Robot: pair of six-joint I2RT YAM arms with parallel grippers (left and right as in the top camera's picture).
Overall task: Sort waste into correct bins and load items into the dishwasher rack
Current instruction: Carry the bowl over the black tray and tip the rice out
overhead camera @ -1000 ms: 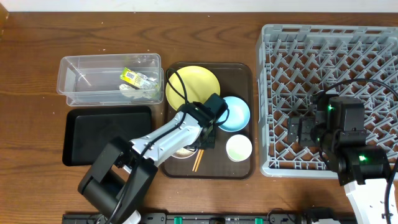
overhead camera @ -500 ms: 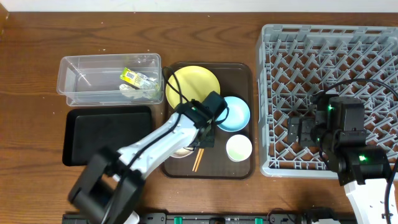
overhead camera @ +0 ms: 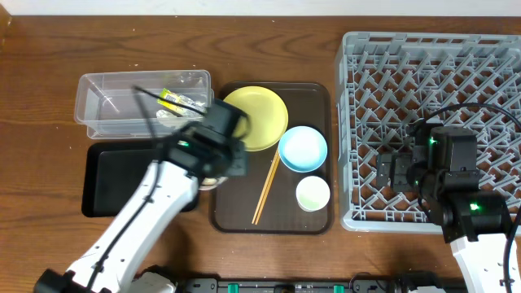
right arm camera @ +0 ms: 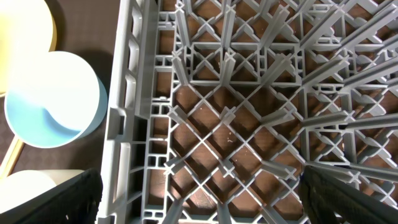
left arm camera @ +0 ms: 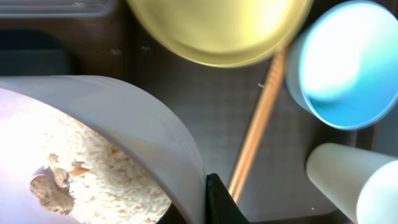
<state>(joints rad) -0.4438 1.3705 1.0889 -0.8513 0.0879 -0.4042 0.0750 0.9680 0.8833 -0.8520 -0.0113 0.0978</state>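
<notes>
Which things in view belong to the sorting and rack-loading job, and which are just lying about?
Job: white bowl with rice, yellow plate, blue bowl, cup, chopsticks, wrapper, clear tub, black tray, dishwasher rack.
Lying about: brown serving tray, table.

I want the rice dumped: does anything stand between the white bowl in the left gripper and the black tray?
Nothing visible does. The left gripper, shut on the white bowl, hangs at the black tray's right edge, and the tray's visible part holds nothing.
</notes>
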